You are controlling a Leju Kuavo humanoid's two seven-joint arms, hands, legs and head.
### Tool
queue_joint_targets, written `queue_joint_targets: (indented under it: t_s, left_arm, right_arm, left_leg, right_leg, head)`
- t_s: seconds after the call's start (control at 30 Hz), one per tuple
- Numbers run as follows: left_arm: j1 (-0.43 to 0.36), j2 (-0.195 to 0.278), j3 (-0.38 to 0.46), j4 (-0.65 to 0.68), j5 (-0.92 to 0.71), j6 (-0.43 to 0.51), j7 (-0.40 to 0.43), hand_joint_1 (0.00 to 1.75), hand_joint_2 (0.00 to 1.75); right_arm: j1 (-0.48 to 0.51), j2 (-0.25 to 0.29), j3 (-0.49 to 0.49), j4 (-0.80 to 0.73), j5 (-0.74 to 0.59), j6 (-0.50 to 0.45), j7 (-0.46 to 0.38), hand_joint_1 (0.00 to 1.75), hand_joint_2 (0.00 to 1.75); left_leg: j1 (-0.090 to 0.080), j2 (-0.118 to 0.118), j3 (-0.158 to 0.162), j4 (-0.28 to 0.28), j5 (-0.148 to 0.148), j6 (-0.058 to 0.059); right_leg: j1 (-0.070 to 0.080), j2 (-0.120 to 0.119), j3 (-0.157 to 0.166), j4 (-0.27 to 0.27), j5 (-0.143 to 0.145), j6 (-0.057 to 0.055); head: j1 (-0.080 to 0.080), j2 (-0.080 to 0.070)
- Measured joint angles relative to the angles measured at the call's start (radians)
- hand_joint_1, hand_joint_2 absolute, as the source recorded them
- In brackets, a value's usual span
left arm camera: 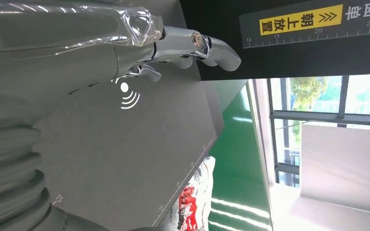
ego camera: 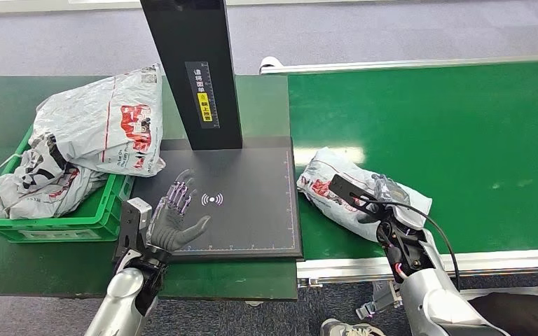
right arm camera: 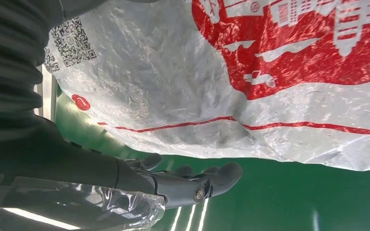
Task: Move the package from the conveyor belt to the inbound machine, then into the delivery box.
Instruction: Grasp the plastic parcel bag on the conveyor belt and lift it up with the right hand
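Observation:
A white-grey plastic package (ego camera: 336, 190) with red print lies on the green conveyor belt (ego camera: 448, 140), right beside the black plate of the inbound machine (ego camera: 252, 224). My right hand (ego camera: 390, 193) lies against the package's right end, fingers stretched out. In the right wrist view the package (right arm camera: 245, 72) sits close above the straight fingers (right arm camera: 197, 185), with a strip of green belt (right arm camera: 294, 202) between them. My left hand (ego camera: 175, 215) hovers over the plate's left part, fingers spread, holding nothing. The left wrist view shows its fingers (left arm camera: 192, 45) above the plate (left arm camera: 125, 154) and the package (left arm camera: 192, 202) beyond the plate's edge.
The machine's tall black post (ego camera: 196, 70) rises at the back of the plate. A green crate (ego camera: 63, 227), the delivery box, stands at the left on the dark table, heaped with similar packages (ego camera: 105, 126). The belt's white front rail (ego camera: 462, 260) runs near my right arm.

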Motion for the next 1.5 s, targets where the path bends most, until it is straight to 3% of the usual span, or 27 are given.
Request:
queue_joint_targets:
  t_s: [0.47, 0.63, 0.73, 0.83, 0.97, 1.1, 1.5]
  left_arm:
    - [0.000, -0.001, 0.001, 0.000, -0.014, 0.006, 0.000, 0.00, 1.75]
    - [-0.004, -0.001, 0.001, 0.000, -0.014, 0.003, 0.000, 0.00, 1.75]
    - [-0.008, -0.001, 0.002, 0.000, -0.014, 0.003, 0.000, 0.00, 1.75]
    - [-0.011, -0.001, 0.002, 0.000, -0.016, 0.004, 0.000, 0.00, 1.75]
    - [-0.013, -0.001, 0.004, 0.000, -0.023, 0.014, -0.001, 0.00, 1.75]
    - [-0.014, -0.001, 0.005, 0.001, -0.024, 0.015, -0.002, 0.00, 1.75]
    - [-0.014, -0.003, 0.008, 0.001, -0.026, 0.018, -0.003, 0.00, 1.75]
  right_arm:
    - [-0.004, 0.001, 0.000, 0.010, -0.001, 0.014, -0.003, 0.00, 1.75]
    - [-0.007, 0.000, 0.000, 0.024, -0.012, 0.028, -0.012, 0.13, 1.75]
    - [-0.010, -0.001, 0.000, 0.034, -0.018, 0.037, -0.021, 0.32, 1.75]
    - [-0.014, -0.002, 0.000, 0.044, -0.022, 0.041, -0.024, 0.73, 1.75]
    - [-0.019, -0.002, -0.001, 0.055, -0.027, 0.042, -0.027, 1.41, 1.75]
    - [-0.024, -0.003, -0.002, 0.064, -0.029, 0.044, -0.035, 1.54, 1.75]
    - [-0.028, -0.003, -0.003, 0.081, -0.031, 0.052, -0.039, 1.59, 1.75]
  left_leg:
    - [0.000, 0.000, 0.000, 0.000, 0.000, 0.000]
    - [0.000, 0.000, 0.000, 0.000, 0.000, 0.000]
    - [0.000, 0.000, 0.000, 0.000, 0.000, 0.000]
    - [0.000, 0.000, 0.000, 0.000, 0.000, 0.000]
    - [0.000, 0.000, 0.000, 0.000, 0.000, 0.000]
    - [0.000, 0.000, 0.000, 0.000, 0.000, 0.000]
    - [0.000, 0.000, 0.000, 0.000, 0.000, 0.000]
  right_leg:
    - [0.000, 0.000, 0.000, 0.000, 0.000, 0.000]
    - [0.000, 0.000, 0.000, 0.000, 0.000, 0.000]
    - [0.000, 0.000, 0.000, 0.000, 0.000, 0.000]
    - [0.000, 0.000, 0.000, 0.000, 0.000, 0.000]
    - [0.000, 0.000, 0.000, 0.000, 0.000, 0.000]
    - [0.000, 0.000, 0.000, 0.000, 0.000, 0.000]
    - [0.000, 0.000, 0.000, 0.000, 0.000, 0.000]
  head:
    - [0.000, 0.000]
    - [0.000, 0.000]
    - [0.000, 0.000]
    - [0.000, 0.000]
    - [0.000, 0.000]
    - [0.000, 0.000]
    - [0.000, 0.000]
